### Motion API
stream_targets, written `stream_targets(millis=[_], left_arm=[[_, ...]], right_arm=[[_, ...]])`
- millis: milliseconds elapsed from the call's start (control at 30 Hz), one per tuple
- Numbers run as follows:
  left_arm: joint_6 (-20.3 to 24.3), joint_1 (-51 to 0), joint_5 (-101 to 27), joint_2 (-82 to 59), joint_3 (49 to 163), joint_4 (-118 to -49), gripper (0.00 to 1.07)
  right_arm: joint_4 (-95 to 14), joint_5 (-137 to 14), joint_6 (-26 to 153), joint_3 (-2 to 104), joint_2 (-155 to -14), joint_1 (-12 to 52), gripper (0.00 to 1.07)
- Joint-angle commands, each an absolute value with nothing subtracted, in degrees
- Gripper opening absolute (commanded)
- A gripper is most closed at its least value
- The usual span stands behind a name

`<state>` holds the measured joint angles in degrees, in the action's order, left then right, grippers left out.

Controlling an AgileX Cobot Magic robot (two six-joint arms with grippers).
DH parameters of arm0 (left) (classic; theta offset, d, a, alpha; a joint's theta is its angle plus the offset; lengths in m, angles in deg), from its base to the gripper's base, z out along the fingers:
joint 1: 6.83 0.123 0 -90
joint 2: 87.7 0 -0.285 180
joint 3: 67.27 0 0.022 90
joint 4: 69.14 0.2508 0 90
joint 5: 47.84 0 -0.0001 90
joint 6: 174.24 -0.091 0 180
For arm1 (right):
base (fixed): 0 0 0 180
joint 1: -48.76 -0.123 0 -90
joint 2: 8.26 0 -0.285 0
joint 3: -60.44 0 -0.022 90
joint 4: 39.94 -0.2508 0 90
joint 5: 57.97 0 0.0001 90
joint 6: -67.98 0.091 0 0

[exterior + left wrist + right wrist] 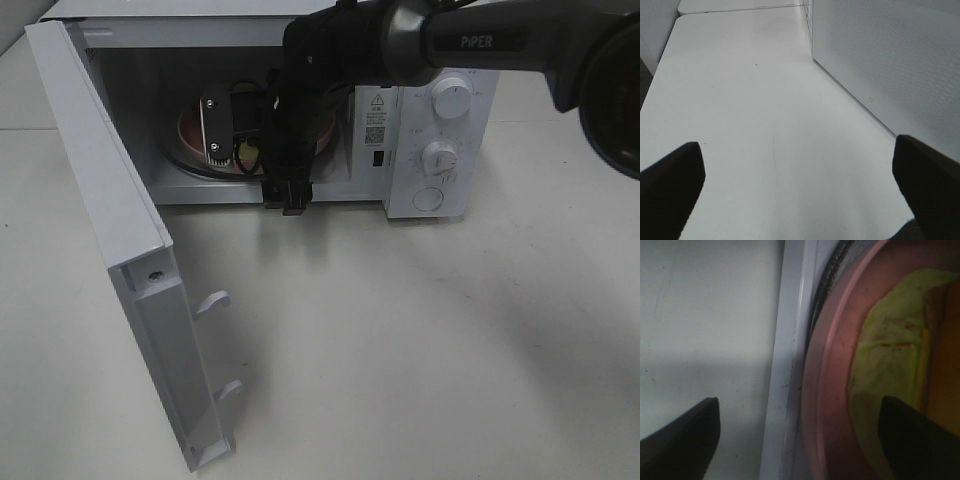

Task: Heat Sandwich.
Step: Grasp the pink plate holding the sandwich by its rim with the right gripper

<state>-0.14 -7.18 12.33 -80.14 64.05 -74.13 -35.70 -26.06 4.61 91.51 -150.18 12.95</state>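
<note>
The sandwich point(890, 360), yellowish-green and rough, lies on the round pink plate point(832, 390) inside the open microwave point(430, 150). In the high view the plate point(195, 125) sits on the turntable and my right arm hides most of the sandwich. My right gripper point(285, 200) hangs at the front sill of the oven opening. In its wrist view the right gripper point(797, 405) is open and empty, straddling the sill and the plate's rim. My left gripper point(797, 145) is open and empty over the bare table beside the microwave's perforated side wall point(890, 60). It is out of the high view.
The microwave door point(110, 230) is swung fully open toward the front left, with two latch hooks point(215, 300) sticking out. The control panel with two knobs point(445, 130) is right of the opening. The white table point(420, 350) extends in front.
</note>
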Motion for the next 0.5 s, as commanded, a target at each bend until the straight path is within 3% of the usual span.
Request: stream_targets(millis=[33, 233, 400, 500], left_arm=[[-0.14, -6.95, 11.64, -81.74, 63.82, -74.59, 0.98], [-0.14, -6.95, 11.64, -81.74, 63.82, -74.59, 0.98], [-0.14, -6.95, 11.64, -81.74, 63.82, -74.59, 0.98], [-0.14, -6.95, 11.64, -81.74, 63.82, -74.59, 0.98]], right_arm=[[-35.65, -25.09, 6.39, 93.46, -152.07, 13.30, 0.81], [-35.88, -25.03, 7.19, 94.26, -153.44, 13.30, 0.79], [-36.16, -24.80, 7.71, 94.26, -153.73, 13.30, 0.68], [-36.11, -23.77, 9.25, 94.26, -153.67, 13.30, 0.41]])
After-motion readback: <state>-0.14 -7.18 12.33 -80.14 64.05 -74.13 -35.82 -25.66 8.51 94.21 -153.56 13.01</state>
